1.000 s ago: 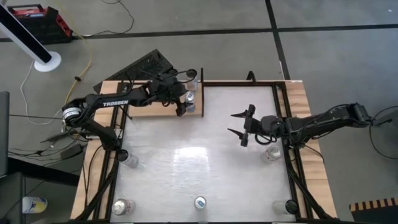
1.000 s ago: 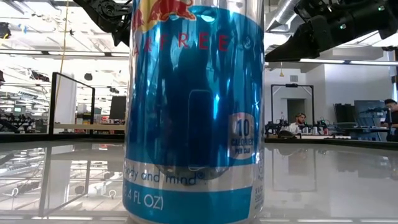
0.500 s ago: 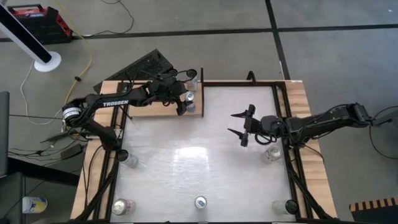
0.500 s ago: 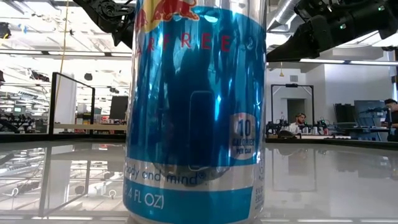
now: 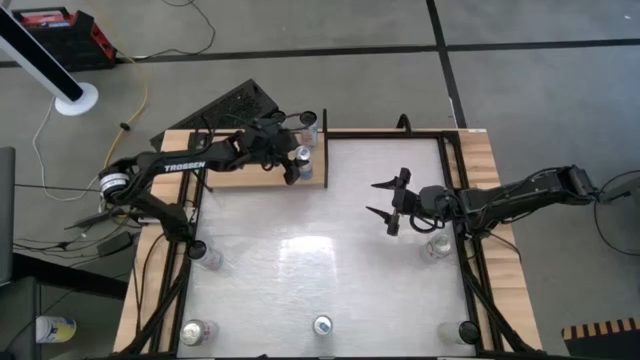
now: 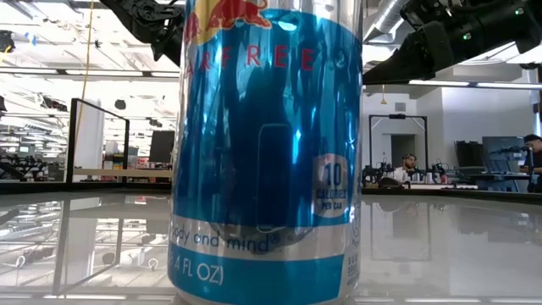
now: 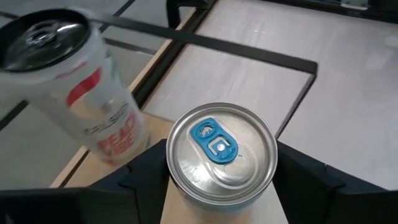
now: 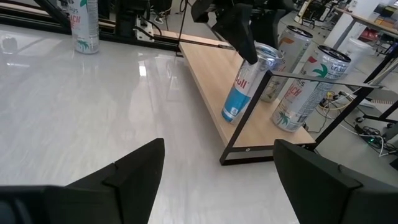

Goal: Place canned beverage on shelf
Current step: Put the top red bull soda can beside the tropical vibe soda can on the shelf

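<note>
1. Two arms are over the desk. The left hand is at the shelf, the pale wood board at the desk's far left corner.
2. The left hand is clenched on a blue can with a blue pull-tab, one finger pressed to each side near its top.
3. The blue can sits at the end of the shelf beside the black frame, its base on the wood. It stands upright.
4. Two white cans stand on the shelf just behind it.
5. The right hand hovers over the desk's right half, released and holding nothing, well apart from the shelf.
6. Another blue can stands at the desk's near edge.
</note>
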